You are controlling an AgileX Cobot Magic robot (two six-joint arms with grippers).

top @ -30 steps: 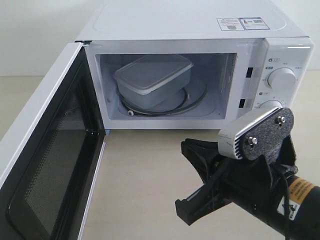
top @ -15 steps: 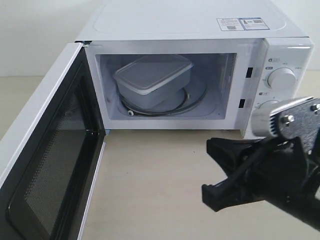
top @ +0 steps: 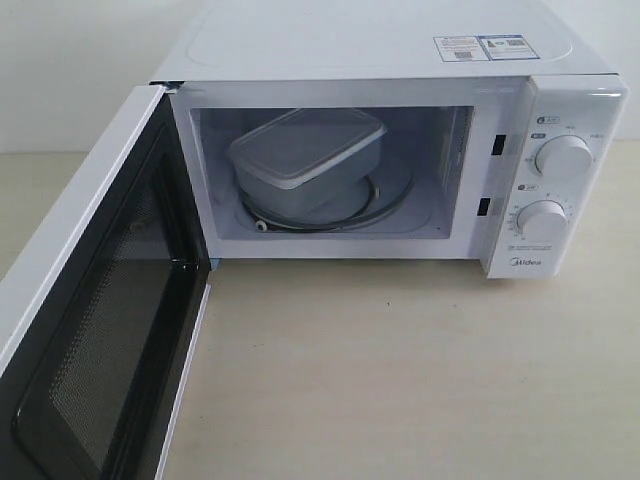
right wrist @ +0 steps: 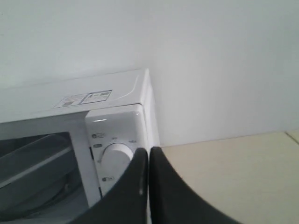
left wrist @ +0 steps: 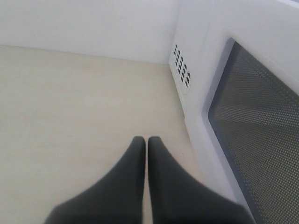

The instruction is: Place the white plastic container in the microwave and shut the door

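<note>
Two round white dials [top: 563, 157] sit on the right side of the microwave [top: 400, 60], one above the other. We can read the name Midea [top: 527, 264] under them. We see two stickers [top: 480, 47] on its smooth white top, but their words are too small to read. The door [top: 90, 300] is wide open. Its inside is black and shiny, with a dotted mesh. The container [top: 305, 160] is inside the microwave, on the round glass plate [top: 390, 195]. It is a milky plastic box with round corners and a flat lid, and it sits crooked. The left gripper [left wrist: 147, 144] is squeezed closed on nothing, near the door's outer side. The right gripper [right wrist: 148, 156] is squeezed closed on nothing too, pointing toward the dials. The table [top: 400, 370] is pale and smooth.
</note>
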